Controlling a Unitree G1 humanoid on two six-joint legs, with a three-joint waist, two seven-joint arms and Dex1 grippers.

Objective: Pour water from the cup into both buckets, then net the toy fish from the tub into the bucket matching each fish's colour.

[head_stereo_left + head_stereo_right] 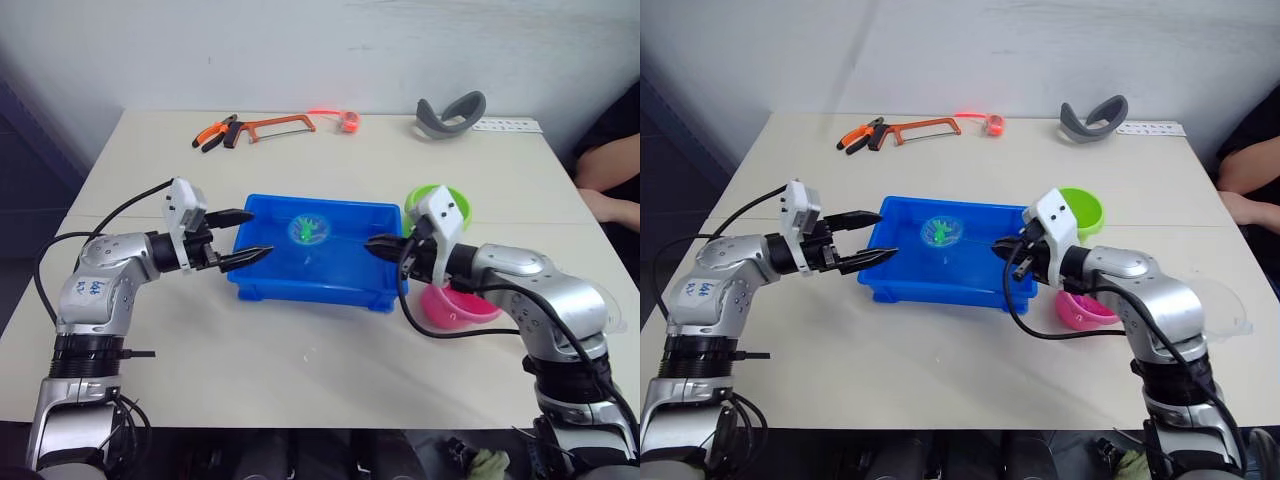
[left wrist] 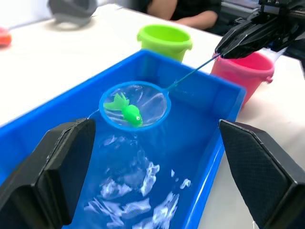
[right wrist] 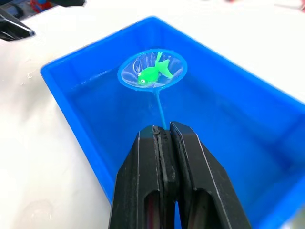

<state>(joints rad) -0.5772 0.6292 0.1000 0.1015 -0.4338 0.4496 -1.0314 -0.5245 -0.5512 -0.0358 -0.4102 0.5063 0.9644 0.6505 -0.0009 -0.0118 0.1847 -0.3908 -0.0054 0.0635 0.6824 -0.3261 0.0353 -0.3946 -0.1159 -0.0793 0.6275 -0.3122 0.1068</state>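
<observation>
The blue tub [image 1: 300, 292] sits mid-table with water in it. My right gripper [image 1: 372, 245] is shut on the thin handle of the net [image 3: 152, 71] at the tub's right end. The net's light-blue hoop hangs over the tub's far middle, and a green toy fish [image 2: 127, 111] lies in its mesh. At the tub's left edge my left gripper [image 1: 260, 234] stands open and holds nothing. To the right of the tub are the lime green bucket [image 1: 458, 207] and, nearer me, the pink bucket [image 1: 452, 310]. A clear cup [image 1: 1232, 296] shows partly behind my right arm.
At the table's far edge lie an orange hacksaw [image 1: 275, 126], pliers [image 1: 215, 133], a small orange object [image 1: 345, 120] and a grey curved band [image 1: 450, 113]. A person's arm [image 1: 605, 175] rests at the far right edge.
</observation>
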